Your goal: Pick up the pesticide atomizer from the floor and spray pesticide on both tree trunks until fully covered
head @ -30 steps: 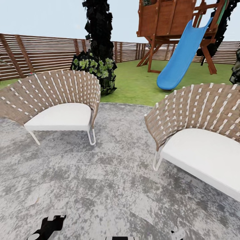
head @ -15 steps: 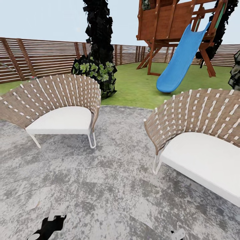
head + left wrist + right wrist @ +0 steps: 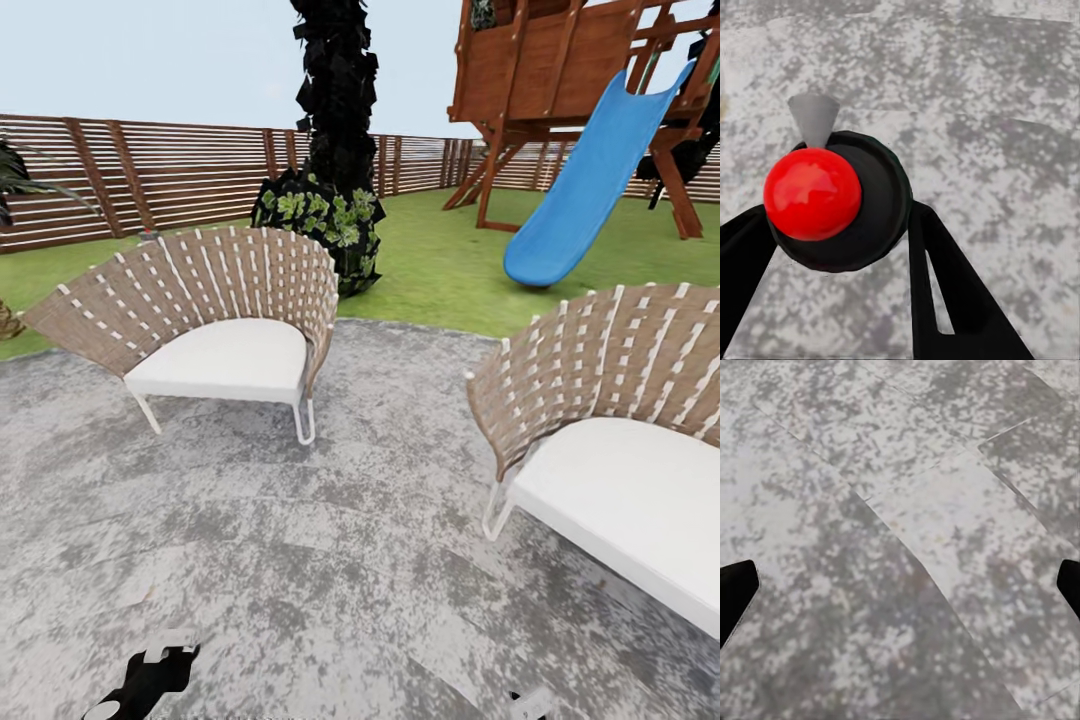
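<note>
The pesticide atomizer [image 3: 832,202], a black rounded body with a red dome cap (grey nozzle cone beside it), sits between the left pincer's [image 3: 832,247] fingers above grey paving.

A back garden with a patio — mottled grey paving [image 3: 330,560] meets a green lawn [image 3: 440,270] ringed by a brown horizontal-slat wooden fence [image 3: 150,170]. Two woven lounge chairs with white cushions, one at the left [image 3: 215,300] and one at the right [image 3: 620,420], stand on the paving. On the grass stands a wooden play tower [image 3: 560,60] with a blue slide [image 3: 590,190] — beside a dark column-shaped tree [image 3: 340,110] under open sky.
</note>
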